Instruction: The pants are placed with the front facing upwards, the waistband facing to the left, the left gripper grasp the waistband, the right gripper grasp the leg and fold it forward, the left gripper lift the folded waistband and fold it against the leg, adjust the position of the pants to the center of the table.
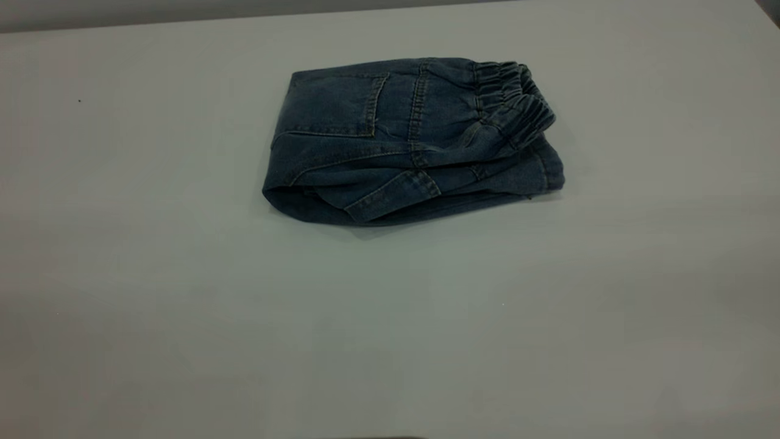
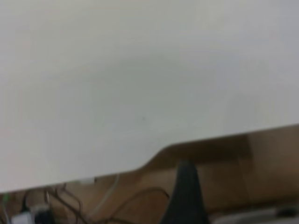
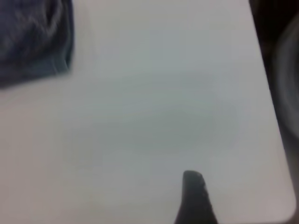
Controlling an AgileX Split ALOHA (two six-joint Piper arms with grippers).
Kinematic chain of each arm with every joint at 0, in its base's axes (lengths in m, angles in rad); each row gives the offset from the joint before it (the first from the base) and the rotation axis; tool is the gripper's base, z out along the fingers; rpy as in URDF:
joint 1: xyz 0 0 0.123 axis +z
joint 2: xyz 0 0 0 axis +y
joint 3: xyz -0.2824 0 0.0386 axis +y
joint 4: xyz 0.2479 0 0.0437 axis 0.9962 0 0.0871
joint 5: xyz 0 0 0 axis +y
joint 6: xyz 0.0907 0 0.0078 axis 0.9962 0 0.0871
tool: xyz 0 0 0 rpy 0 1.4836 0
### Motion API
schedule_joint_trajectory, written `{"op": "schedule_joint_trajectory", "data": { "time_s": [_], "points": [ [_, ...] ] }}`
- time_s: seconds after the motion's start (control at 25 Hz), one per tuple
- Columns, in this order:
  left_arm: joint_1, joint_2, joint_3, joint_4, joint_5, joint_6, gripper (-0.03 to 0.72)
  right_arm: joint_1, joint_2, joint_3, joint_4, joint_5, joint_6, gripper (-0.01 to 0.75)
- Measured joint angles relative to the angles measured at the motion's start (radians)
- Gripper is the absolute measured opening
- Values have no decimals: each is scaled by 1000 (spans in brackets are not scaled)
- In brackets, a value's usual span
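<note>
The pants [image 1: 414, 140] lie folded in a compact blue denim bundle on the white table [image 1: 183, 317], slightly behind its middle. The ruffled waistband [image 1: 515, 100] rests on top at the bundle's right end, over the leg layers, and a patch pocket faces up on the left part. Neither arm appears in the exterior view. In the left wrist view my left gripper [image 2: 187, 198] hangs past the table's edge [image 2: 154, 156], far from the pants. My right gripper [image 3: 195, 198] hovers over bare table near an edge, with a corner of the pants [image 3: 32, 42] well away from it.
Off the table's edge in the left wrist view are a wooden floor [image 2: 261, 158] and loose cables [image 2: 70, 205]. A dark area [image 3: 280, 56] lies beyond the table's edge in the right wrist view. Bare tabletop surrounds the pants on all sides.
</note>
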Motion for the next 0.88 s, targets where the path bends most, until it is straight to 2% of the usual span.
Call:
{"op": "schedule_joint_trajectory", "data": {
  "time_s": [0.16,0.4,0.88],
  "points": [
    [0,-109,0,0,3,0,537,0,-114,0,0,4,0,418],
    [0,-257,0,0,13,-1,537,0,-134,0,5,7,0,418],
    [0,-270,0,0,18,-1,537,0,-134,0,7,7,0,418]
  ]
}}
